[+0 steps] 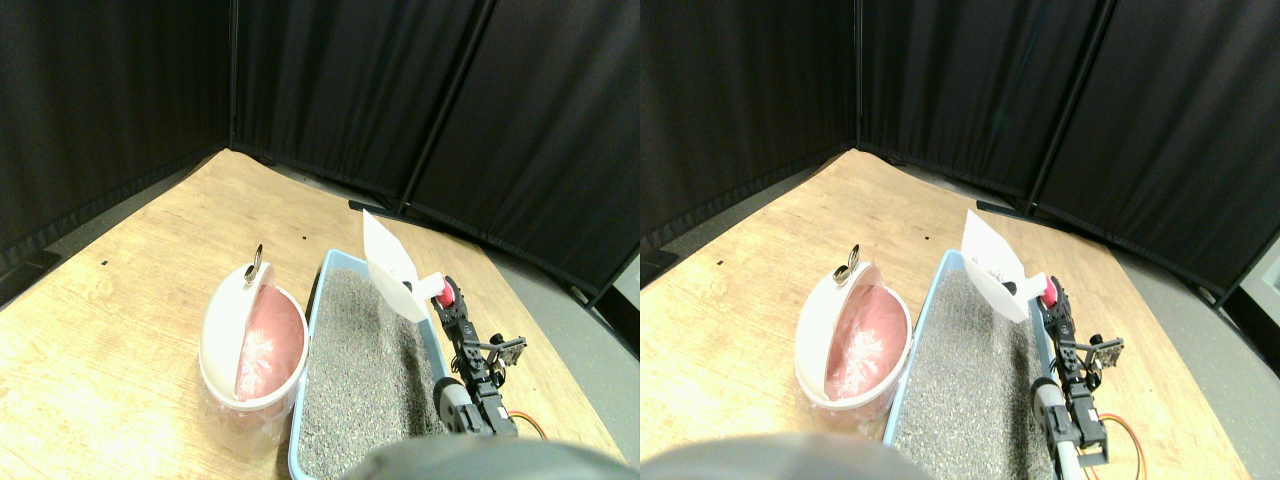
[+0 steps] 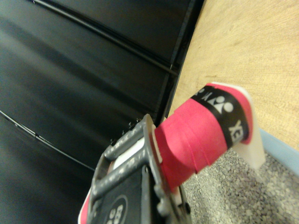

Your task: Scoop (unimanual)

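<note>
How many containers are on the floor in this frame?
2. A blue litter tray filled with grey litter lies at the centre; a white swing-lid bin with a pink liner stands right beside it, on the side away from the manipulator.

A wooden floor (image 1: 150, 270) bears a litter tray (image 1: 318, 290) beside a white bin (image 1: 215, 345).

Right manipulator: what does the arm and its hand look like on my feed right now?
The right manipulator is a slim chain of black blocky segments with a grey cylindrical joint near its base and orange cable looping beside it. Its hand is a dark grey open-frame part.
</note>
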### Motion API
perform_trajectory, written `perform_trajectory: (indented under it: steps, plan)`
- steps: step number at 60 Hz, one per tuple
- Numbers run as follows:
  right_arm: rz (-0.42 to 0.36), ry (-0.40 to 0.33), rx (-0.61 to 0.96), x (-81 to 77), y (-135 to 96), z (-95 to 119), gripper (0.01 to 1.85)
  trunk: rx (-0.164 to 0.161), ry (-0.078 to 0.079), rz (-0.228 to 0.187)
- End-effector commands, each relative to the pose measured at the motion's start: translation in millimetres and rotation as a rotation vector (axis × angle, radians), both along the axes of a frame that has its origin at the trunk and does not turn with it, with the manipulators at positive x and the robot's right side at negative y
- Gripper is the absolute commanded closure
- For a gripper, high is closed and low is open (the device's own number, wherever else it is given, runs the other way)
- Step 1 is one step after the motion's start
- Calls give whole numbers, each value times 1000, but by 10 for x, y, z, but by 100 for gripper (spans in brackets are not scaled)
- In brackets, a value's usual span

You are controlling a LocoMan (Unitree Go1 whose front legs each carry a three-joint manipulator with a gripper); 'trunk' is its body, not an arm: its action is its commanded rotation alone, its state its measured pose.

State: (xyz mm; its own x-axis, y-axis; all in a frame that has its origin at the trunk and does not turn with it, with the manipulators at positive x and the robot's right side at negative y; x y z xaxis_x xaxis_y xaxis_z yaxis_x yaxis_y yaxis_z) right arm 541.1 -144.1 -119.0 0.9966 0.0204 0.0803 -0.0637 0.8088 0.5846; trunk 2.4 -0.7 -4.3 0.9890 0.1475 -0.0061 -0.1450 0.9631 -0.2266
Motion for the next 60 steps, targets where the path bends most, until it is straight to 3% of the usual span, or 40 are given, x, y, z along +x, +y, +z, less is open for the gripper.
perform_trajectory:
  steps: [1, 7, 12, 25, 42, 60]
  plan:
    - [39, -101, 5, -11, 17, 150, 180, -6, -8, 13]
    - [53, -114, -27, -20, 17, 174, 180, -11, -11, 18]
    - [64, -126, -195, -58, 27, 241, 180, -20, -11, 28]
    - [201, -156, -454, -121, 100, 496, 180, -49, -9, 56]
    - [365, -172, -585, -113, 321, 718, 180, -105, -8, 121]
    - [447, -119, -653, -91, 655, 753, 180, -174, 2, 203]
